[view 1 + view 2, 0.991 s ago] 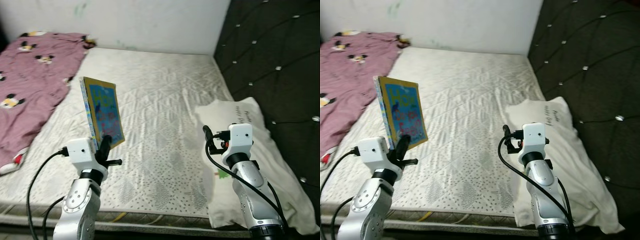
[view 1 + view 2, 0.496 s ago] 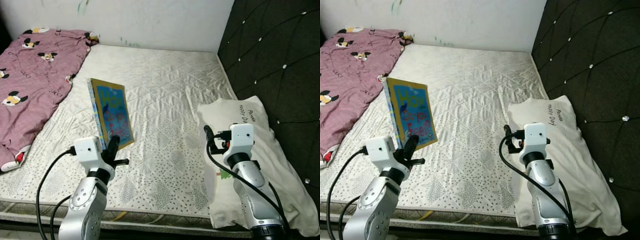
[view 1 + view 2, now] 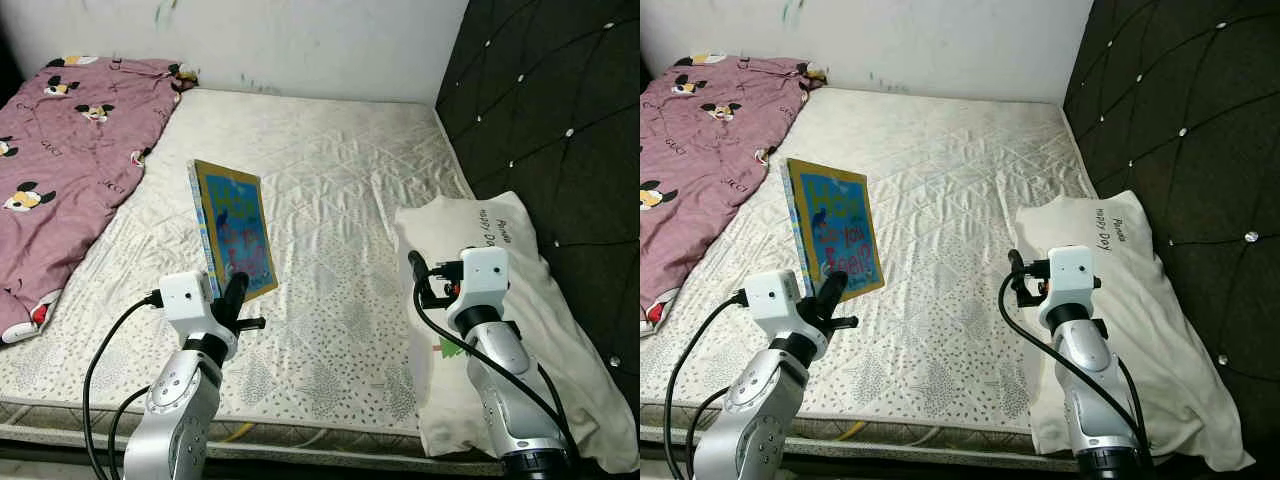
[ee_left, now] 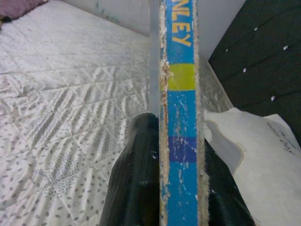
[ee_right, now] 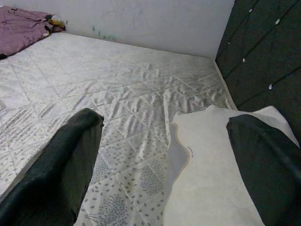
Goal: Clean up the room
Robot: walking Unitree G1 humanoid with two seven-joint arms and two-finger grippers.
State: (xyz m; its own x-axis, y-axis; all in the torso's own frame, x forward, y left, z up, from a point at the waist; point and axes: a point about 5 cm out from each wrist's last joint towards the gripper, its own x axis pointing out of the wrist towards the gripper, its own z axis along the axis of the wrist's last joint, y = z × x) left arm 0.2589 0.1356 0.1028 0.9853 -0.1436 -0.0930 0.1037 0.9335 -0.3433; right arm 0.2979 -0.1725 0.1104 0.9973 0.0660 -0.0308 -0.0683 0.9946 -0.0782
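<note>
the left hand (image 3: 236,291), low in the left half of the head views, is closed on the bottom edge of a book (image 3: 238,238). the book stands nearly upright above the hand, left of centre, with its yellow-bordered blue cover facing toward the right of the frame. in the left wrist view the worn blue spine (image 4: 178,117) runs up the middle of the frame, pinched between the two black fingers (image 4: 136,179), one on each side and both touching it.

the right hand (image 3: 417,281) sits right of centre in the lower half of the frame, held over the near right part of the bed (image 3: 330,200), just beside the left edge of a white pillow (image 3: 520,300). its fingers (image 5: 61,160) are spread wide with nothing between them; the right wrist view looks out between them at the quilted sheet and the pillow's edge.

the bed takes up the middle of the frame, covered in a white quilted sheet with a dotted pattern near the front edge. a pink blanket (image 3: 60,150) printed with cartoon mice lies over its upper left part. the pillow lies along the lower right, against a dark tufted headboard (image 3: 560,110) that fills the upper right. a white wall (image 3: 300,40) runs across the top.
</note>
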